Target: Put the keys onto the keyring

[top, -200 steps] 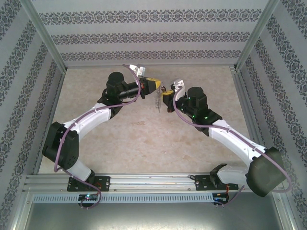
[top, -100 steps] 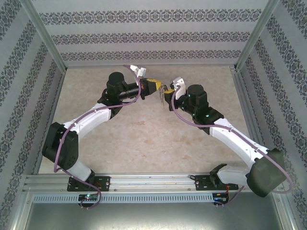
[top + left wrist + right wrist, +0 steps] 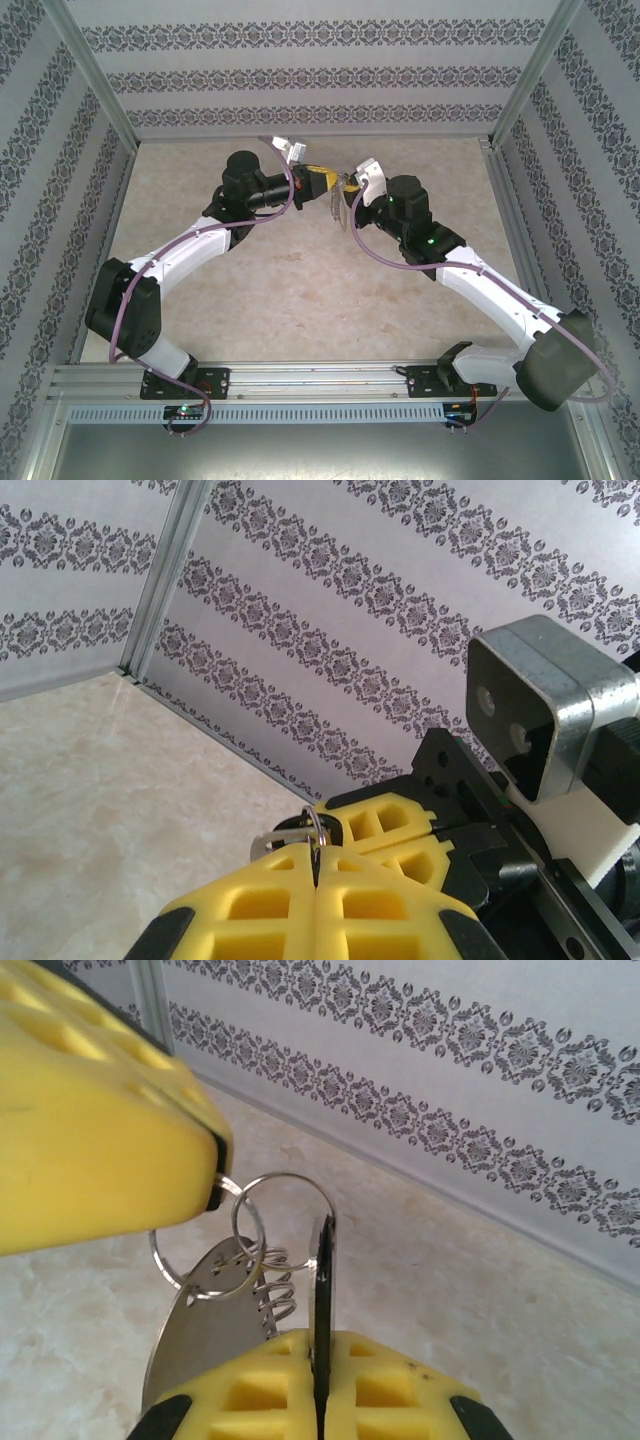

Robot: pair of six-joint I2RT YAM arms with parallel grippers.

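My left gripper (image 3: 316, 856) is shut on a thin silver wire ring of the keyring (image 3: 318, 829). Facing it, my right gripper (image 3: 320, 1348) is shut on the black head of the key (image 3: 322, 1280), seen edge on and standing upright. The keyring (image 3: 284, 1210) is a chain of linked silver rings with a flat oval metal tag (image 3: 195, 1335) and a small coil spring (image 3: 275, 1295). Its larger ring arcs onto the top of the key's head; I cannot tell whether it passes through. From above, the left gripper (image 3: 318, 183) and right gripper (image 3: 351, 192) meet tip to tip above the table, the keyring (image 3: 338, 208) dangling between them.
The beige marbled table (image 3: 300, 290) lies below both arms. Patterned walls enclose it, with the back wall (image 3: 310, 75) close behind the grippers. Aluminium posts (image 3: 95, 85) stand at the corners. Purple cables (image 3: 290, 190) loop along both arms.
The right gripper has moved only slightly. The hanging keyring has swung to the right and hangs shorter.
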